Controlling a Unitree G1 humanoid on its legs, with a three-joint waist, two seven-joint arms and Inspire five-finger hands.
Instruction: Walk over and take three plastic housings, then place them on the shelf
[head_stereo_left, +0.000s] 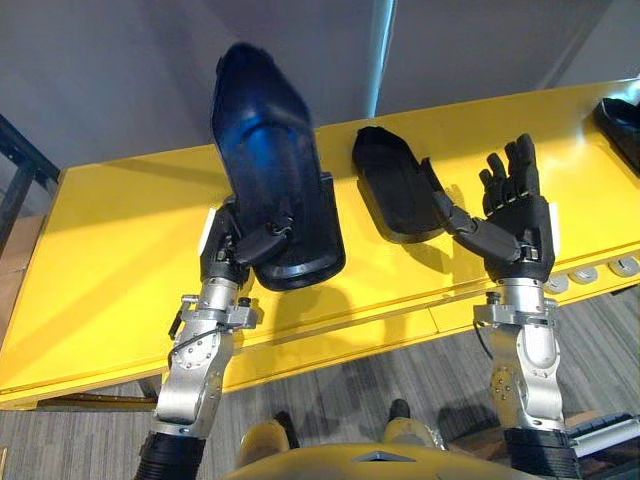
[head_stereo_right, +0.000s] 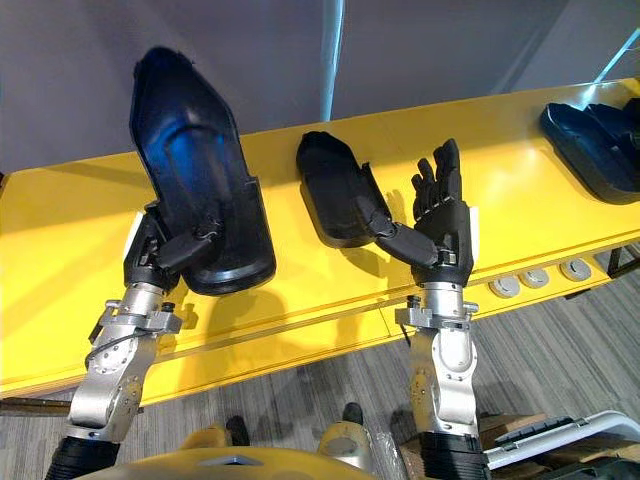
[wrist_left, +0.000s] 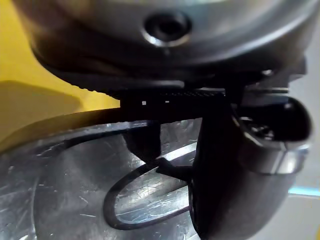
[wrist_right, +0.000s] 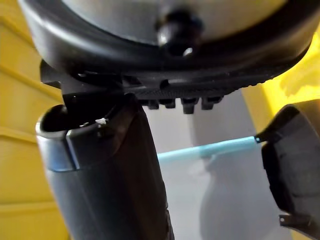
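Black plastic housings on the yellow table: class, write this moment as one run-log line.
left hand: shut on raised black plastic housing | right hand: open, empty | second black housing: lying on yellow table

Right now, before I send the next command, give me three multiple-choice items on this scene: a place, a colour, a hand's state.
1. Where is the lying housing beside the right hand? A) on the table B) on the floor C) in that hand
2. The table's colour? A) white B) yellow C) green
3. The left hand is: A) open B) shut on the raised housing C) shut on nothing
Answers: 1 A, it rests on the tabletop by the open right hand. 2 B, the top is yellow. 3 B, thumb and fingers clamp it above the table.
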